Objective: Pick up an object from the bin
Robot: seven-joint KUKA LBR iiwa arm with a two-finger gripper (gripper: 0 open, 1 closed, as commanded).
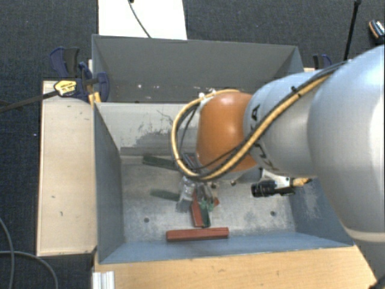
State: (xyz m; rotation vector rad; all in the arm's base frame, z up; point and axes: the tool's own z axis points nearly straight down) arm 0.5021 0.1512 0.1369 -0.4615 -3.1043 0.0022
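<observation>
My gripper (187,197) hangs low over the middle of the bin floor, under the arm's orange cover. Right beneath and touching its tip lie a short red-brown block (197,214) and a small green piece (209,206); whether either is held is hidden. A longer red-brown flat bar (197,234) lies crosswise just in front, near the bin's front wall.
A black marker-like cylinder (272,189) to the right is a fitting on the arm. Two dark green sticks (157,160) (162,193) rest on the floor to the left. The arm covers the bin's right half; the left floor has room.
</observation>
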